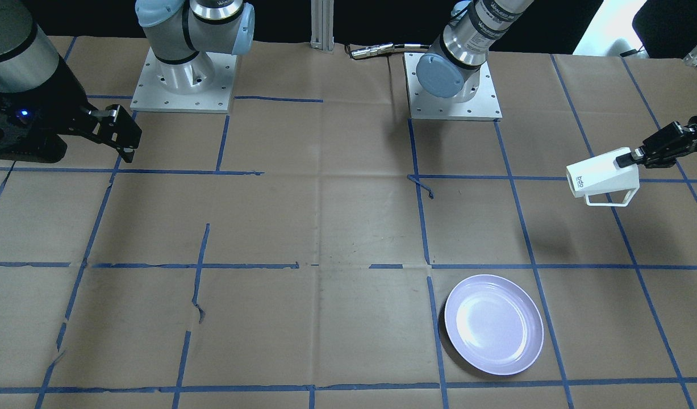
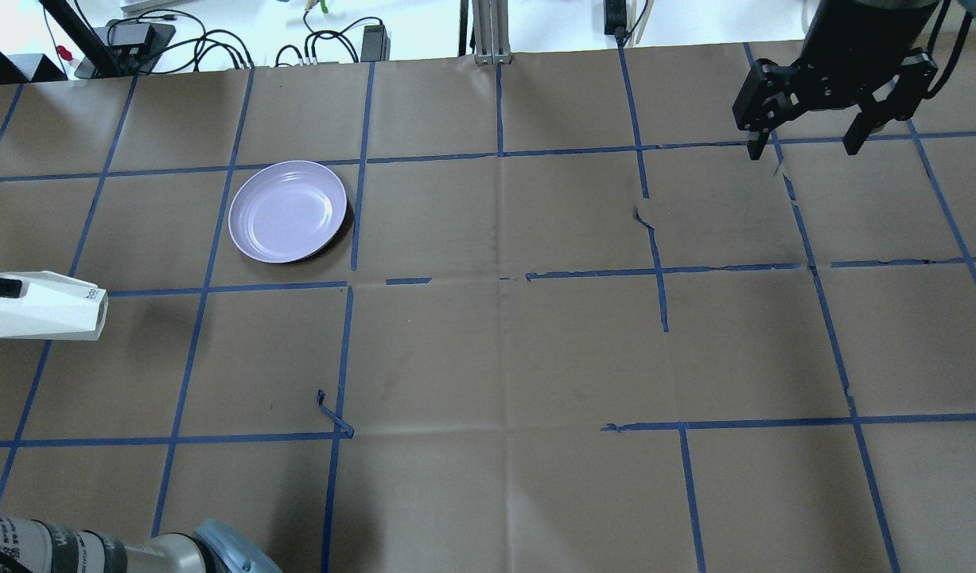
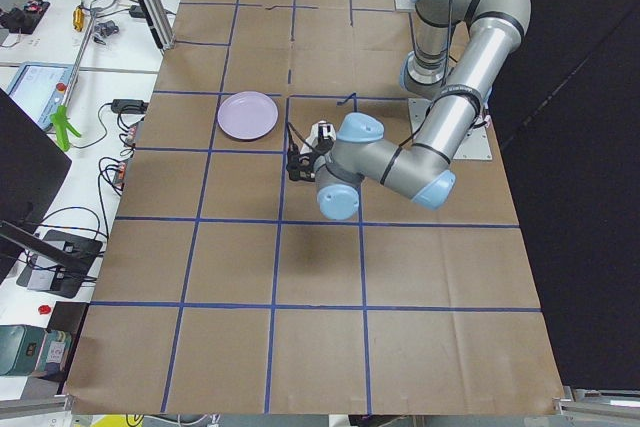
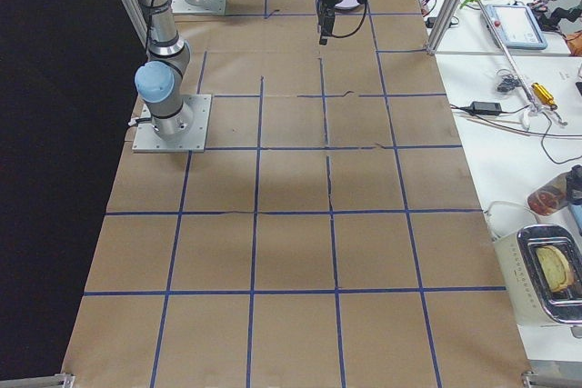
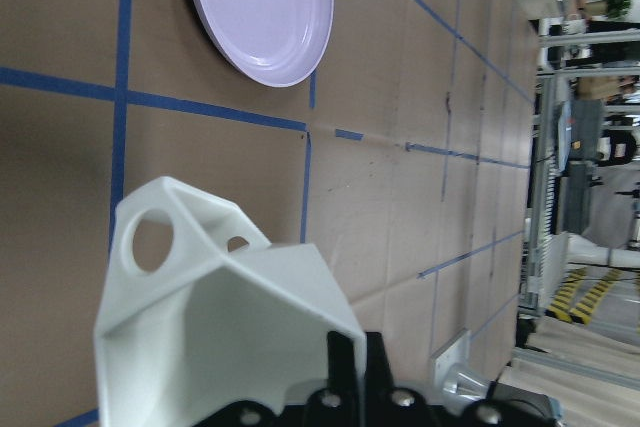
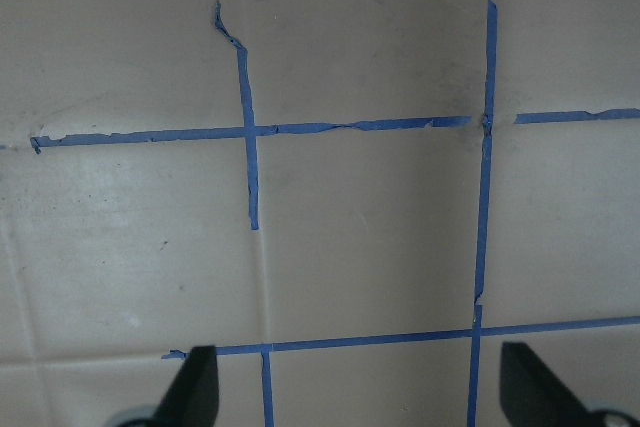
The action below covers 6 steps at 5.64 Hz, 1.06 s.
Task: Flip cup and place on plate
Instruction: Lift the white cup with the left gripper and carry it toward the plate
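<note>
The white faceted cup (image 1: 604, 179) lies on its side in the air above the table, handle down, held by its rim. My left gripper (image 1: 629, 159) is shut on that rim at the table's left end. The cup also shows in the overhead view (image 2: 46, 306) and in the left wrist view (image 5: 220, 317), where one finger (image 5: 350, 372) sits inside the rim. The lavender plate (image 1: 493, 324) lies flat and empty on the paper, ahead of the cup and toward the middle (image 2: 287, 211) (image 5: 265, 7). My right gripper (image 2: 806, 147) hangs open and empty above the far right of the table (image 6: 362, 397).
Brown paper with a blue tape grid (image 2: 499, 278) covers the table. The two arm bases (image 1: 183, 79) (image 1: 453, 85) stand at the robot's side. An aluminium post (image 2: 491, 32) and cables (image 2: 328, 44) sit past the far edge. A side bench with a toaster (image 4: 550, 270) flanks the right end.
</note>
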{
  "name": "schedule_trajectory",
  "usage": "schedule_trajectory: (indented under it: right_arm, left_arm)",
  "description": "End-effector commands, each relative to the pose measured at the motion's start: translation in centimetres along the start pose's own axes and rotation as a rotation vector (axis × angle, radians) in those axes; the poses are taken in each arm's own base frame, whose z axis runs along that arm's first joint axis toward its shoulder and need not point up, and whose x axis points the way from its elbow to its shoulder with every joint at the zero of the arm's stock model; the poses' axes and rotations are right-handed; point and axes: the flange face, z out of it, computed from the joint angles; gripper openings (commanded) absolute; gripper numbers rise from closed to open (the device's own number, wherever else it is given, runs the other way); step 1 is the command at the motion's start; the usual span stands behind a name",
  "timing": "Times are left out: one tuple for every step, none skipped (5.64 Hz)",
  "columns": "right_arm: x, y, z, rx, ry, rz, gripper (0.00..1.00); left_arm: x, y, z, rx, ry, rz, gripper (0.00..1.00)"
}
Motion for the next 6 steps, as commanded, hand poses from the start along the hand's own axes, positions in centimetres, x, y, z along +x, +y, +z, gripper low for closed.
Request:
schedule_trajectory:
  right_arm:
    - [0.0,0.0,0.0,0.000,0.000,0.000,1.00]
    - [0.0,0.0,0.0,0.002,0.000,0.000,1.00]
    - [0.0,0.0,0.0,0.002,0.000,0.000,1.00]
    - [0.0,0.0,0.1,-0.001,0.000,0.000,1.00]
    - [0.0,0.0,0.0,0.000,0.000,0.000,1.00]
    - [0.0,0.0,0.0,0.000,0.000,0.000,1.00]
  left_arm:
    - [11.3,-4.3,3.3,-0.013,-0.338,0.021,0.00]
    - [17.0,-5.6,6.2,-0.005,-0.497,0.054,0.00]
    - [22.4,-6.9,9.9,0.012,-0.648,0.117,0.00]
    - [26.2,-8.9,13.8,0.001,-0.764,0.207,0.00]
    - [28.5,-11.0,17.6,-0.032,-0.827,0.301,0.00]
    - [30.1,-13.6,21.3,-0.075,-0.890,0.378,0.00]
